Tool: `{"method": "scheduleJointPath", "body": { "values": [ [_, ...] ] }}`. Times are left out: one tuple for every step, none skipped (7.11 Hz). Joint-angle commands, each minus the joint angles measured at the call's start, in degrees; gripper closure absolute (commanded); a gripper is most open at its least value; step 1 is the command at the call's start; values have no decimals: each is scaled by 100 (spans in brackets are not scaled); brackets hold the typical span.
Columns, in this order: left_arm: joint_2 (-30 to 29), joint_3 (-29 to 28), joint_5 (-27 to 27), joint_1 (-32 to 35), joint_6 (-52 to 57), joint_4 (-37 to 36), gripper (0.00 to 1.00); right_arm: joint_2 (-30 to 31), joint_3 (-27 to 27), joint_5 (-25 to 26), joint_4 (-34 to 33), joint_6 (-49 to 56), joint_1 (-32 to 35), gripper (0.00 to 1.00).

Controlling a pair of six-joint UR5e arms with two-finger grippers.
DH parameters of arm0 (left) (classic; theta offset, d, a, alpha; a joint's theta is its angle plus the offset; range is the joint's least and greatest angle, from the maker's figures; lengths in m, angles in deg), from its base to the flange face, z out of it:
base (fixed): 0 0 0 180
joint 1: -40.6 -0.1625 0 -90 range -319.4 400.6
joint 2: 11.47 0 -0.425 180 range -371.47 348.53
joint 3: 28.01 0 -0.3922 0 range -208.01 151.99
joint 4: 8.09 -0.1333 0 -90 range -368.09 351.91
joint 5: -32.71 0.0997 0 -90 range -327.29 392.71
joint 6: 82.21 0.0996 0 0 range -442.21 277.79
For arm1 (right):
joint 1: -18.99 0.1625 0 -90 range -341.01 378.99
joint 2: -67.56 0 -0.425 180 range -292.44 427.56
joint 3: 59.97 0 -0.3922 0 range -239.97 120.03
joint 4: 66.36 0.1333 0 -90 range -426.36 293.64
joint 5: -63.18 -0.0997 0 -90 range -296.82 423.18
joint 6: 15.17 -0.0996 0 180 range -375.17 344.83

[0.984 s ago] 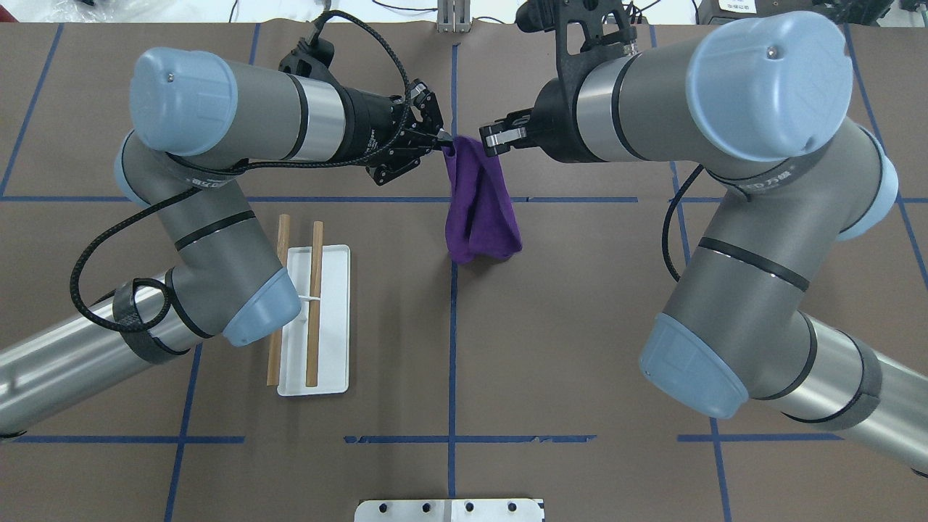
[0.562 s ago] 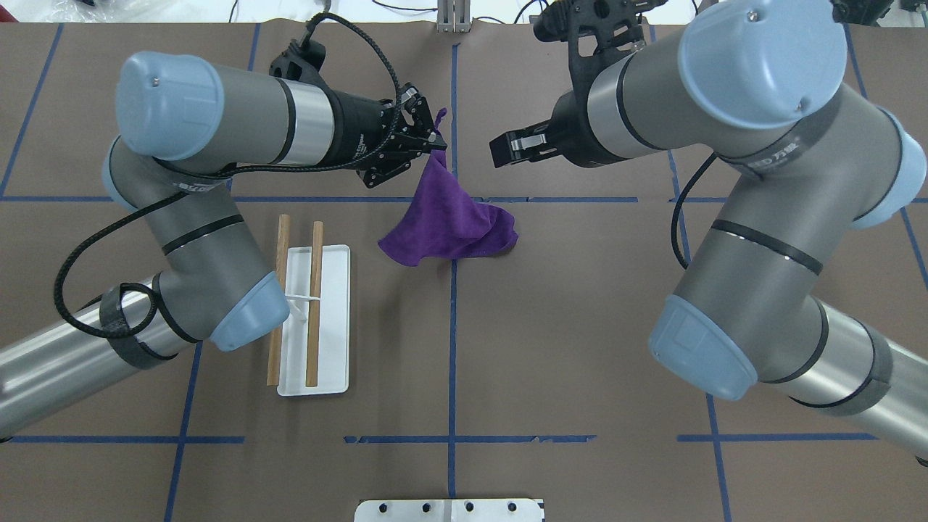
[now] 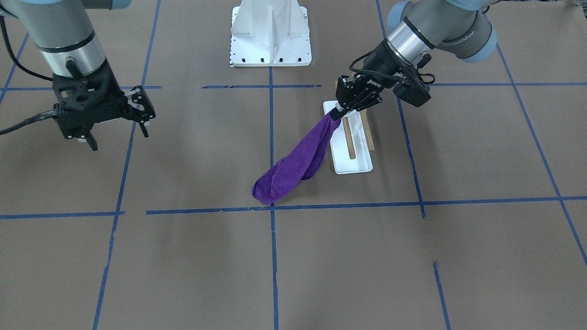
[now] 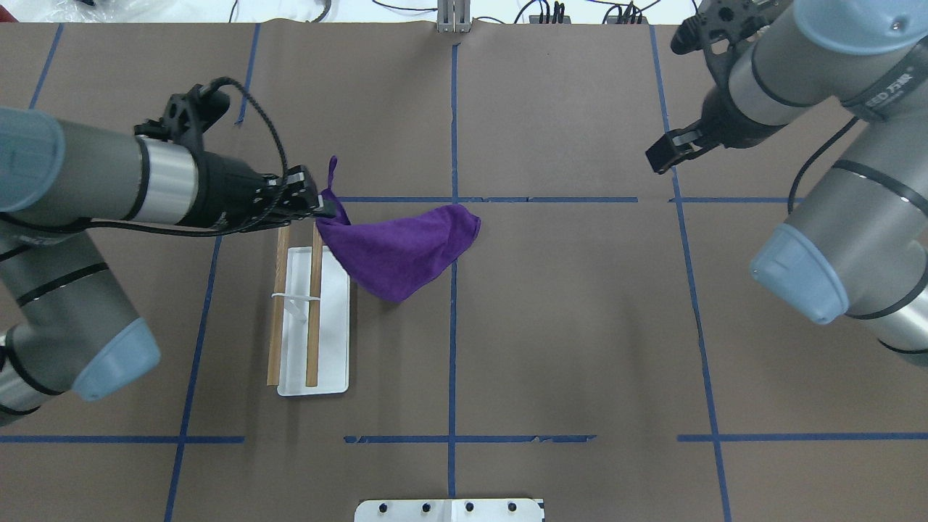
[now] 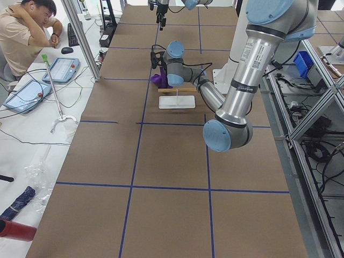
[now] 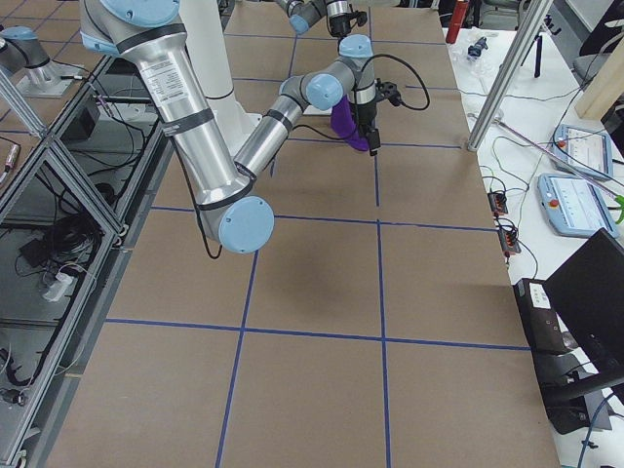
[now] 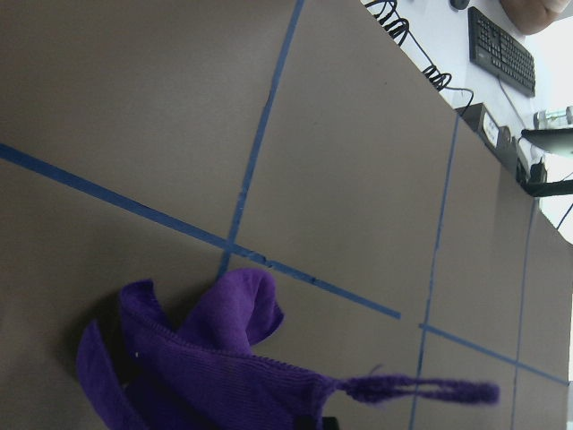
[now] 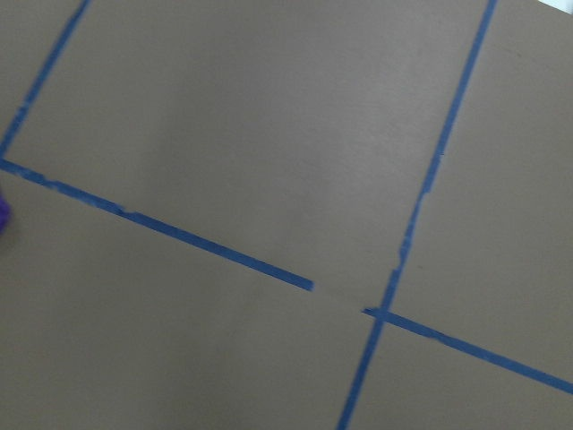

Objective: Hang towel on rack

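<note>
— Over on the left half of the tabletop, is that the left gripper [image 4: 330, 210] hanging onto the towel [image 4: 399, 250]? can't work out if it's on the rack [image 4: 333, 326] or not lol

— yep, its jaws are clamped on one corner of the towel, right above the far end of the rack. The loose strip [image 4: 332, 170] pokes out past the fingers toward the far edge. The rest of the cloth sags down and away toward the middle of the table, and the low end looks like it touches the brown surface by the centre tape line [image 4: 452, 348]. It's not draped over either wooden dowel [image 4: 312, 341]. Whether the cloth brushes the rack's white base, I honestly can't tell.

— and the rack itself?

— it's standing on its flat base. The two dowels run side by side from the robot's edge toward the far edge, parallel to the left edge.

— what's the right gripper [image 4: 660, 158] doing?

— it's way off toward the far right corner, up off the table. Its jaws are spread with nothing between them, and it's well apart from the towel. Its wrist cam just shows brown surface and blue tape, plus a tiny sliver of purple at one edge.
</note>
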Motion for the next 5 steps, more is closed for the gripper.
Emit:
{"method": "scheduleJointPath", "body": {
  "values": [
    [1180,57,-708,535,1278,788,100,745,-2,-142,-11,841,508,0],
    [1438,-57,-1059,860,1735,932,100,1036,-2,-159,-11,1044,702,0],
    [1484,-180,-1098,985,1984,933,100,1317,-2,-168,-2,1081,887,0],
    [1485,-329,-1098,1073,2152,942,100,1677,-2,-168,-11,1125,1028,0],
    [1476,-383,-1098,1092,2179,934,100,1872,-11,-186,-2,1464,1273,0]
  ]
}}
